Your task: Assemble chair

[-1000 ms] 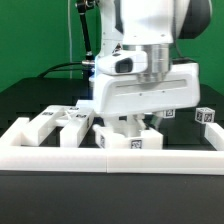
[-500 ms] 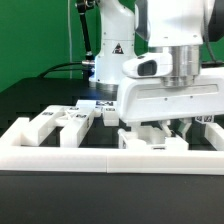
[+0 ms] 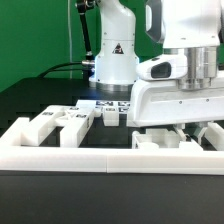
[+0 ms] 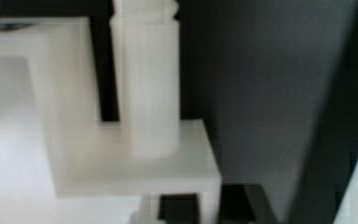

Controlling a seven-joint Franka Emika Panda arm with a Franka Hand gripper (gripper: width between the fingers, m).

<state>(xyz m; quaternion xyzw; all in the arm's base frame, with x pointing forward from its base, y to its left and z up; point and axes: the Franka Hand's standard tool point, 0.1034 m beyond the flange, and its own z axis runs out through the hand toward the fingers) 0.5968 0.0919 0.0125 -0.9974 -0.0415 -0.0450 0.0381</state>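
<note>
Chair piece [image 3: 160,141], white and blocky with a tag, sits on the table [image 3: 30,95] right under the gripper [image 3: 188,128], just behind the border rail [image 3: 60,158]. Wrist view shows the same piece close ahead of the gripper: a flat slab [image 4: 123,155] with a ribbed round post [image 4: 149,70] joined to it. The gripper is nearly closed. It is touching or just beside the piece, and I can't tell if anything thin is pinched. Farther off, toward the exterior view's left, loose chair parts [image 3: 50,125] are bunched behind the rail. Behind the gripper is the arm base [image 3: 112,55].

Risks, judged: if the jaws grip anything, it may be only a thin wall, so the piece could pivot or slip off the gripper. The rail is touching or very near the piece, which could jam against it or ride up. The wide hand hides the contact from the exterior view, so misalignment could go unseen.

Versus the earlier frames: the gripper has shifted toward the exterior view's right, and the chair piece went with it, now well apart from the loose chair parts. Those parts and the rail are unchanged.
</note>
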